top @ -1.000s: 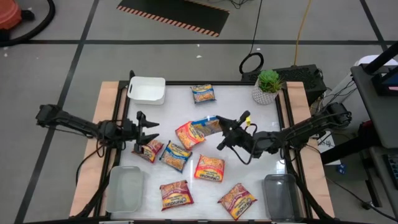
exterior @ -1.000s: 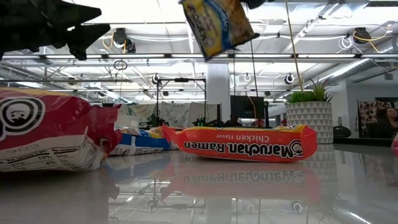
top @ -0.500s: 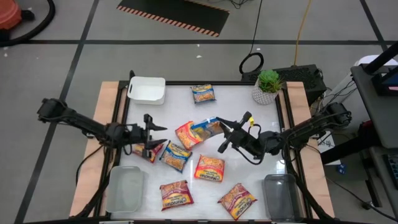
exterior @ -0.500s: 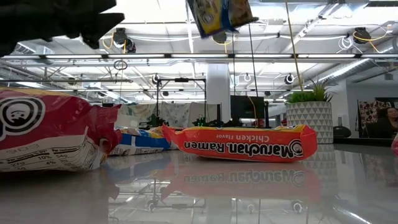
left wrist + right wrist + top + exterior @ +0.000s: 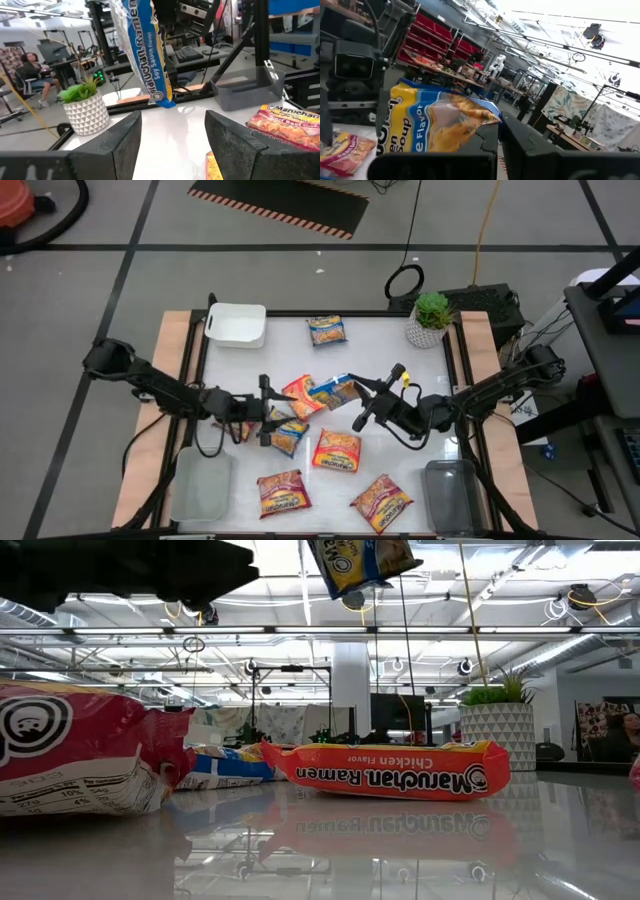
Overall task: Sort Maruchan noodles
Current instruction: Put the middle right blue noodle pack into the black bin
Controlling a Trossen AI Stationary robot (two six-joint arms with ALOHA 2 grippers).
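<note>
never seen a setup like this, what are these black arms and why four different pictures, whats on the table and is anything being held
These are two robot arms at a table, each ending in a two-finger gripper. One picture looks straight down, one looks level across the tabletop, and two come from cameras on the arms' wrists.

On the table lie Maruchan ramen packets, such as an orange-red packet, plus a white bin, two clear bins at the near corners and a potted plant.

The right gripper holds a blue packet up in the air; the low view shows it hanging above the table. The left gripper is open over the packets at centre-left, holding nothing.
</note>
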